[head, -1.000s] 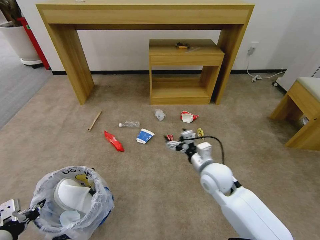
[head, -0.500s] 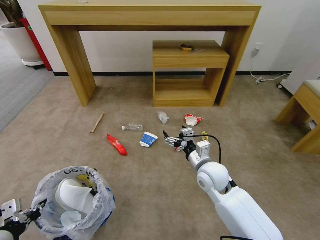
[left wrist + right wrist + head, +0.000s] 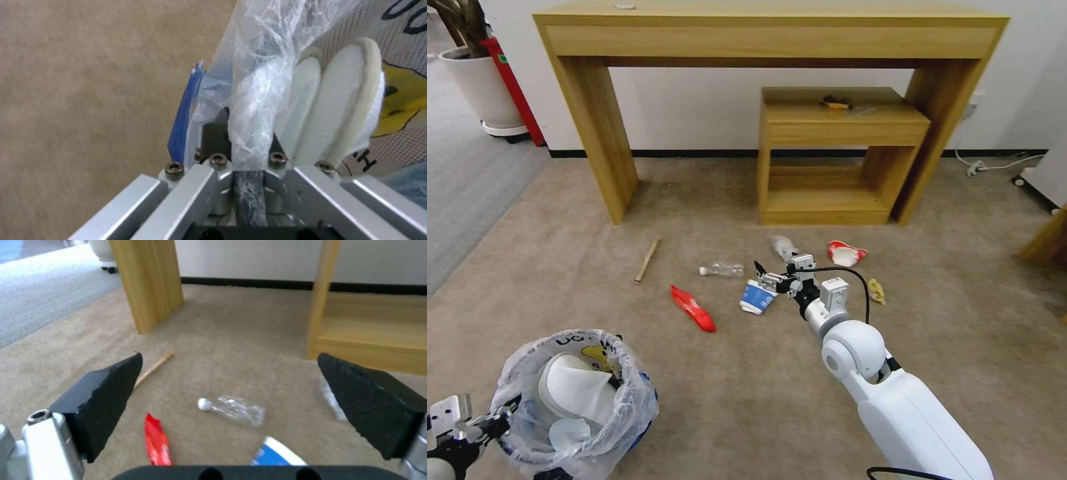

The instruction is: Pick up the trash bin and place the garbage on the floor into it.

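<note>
- The left claw [image 3: 497, 421] sits at the near left, pinched on the rim of the trash bin [image 3: 637, 413]; in the left wrist view its fingers [image 3: 216, 133] grip the bunched plastic bag [image 3: 262, 76] over the blue wall.
- Two white slippers [image 3: 575, 388] stand inside the bin, with a pale-blue face mask [image 3: 564, 433] beside them.
- The right claw [image 3: 766, 275] reaches out over the floor [image 3: 747, 400], jaws spread wide and holding nothing, just above the blue-white paper cup [image 3: 756, 297].
- Left of the cup lies the red wrapper [image 3: 693, 308]; the clear bottle [image 3: 721, 269] lies just beyond it, and a wooden stick [image 3: 647, 259] farther left.
- A crumpled clear piece [image 3: 783, 247] and the crushed red-white paper cup lie on the far side of the right claw; the yellow wrapper [image 3: 878, 291] lies to its right.
- Against the far wall stands a wooden table [image 3: 774, 40] with a smaller table [image 3: 840, 127] under it.
</note>
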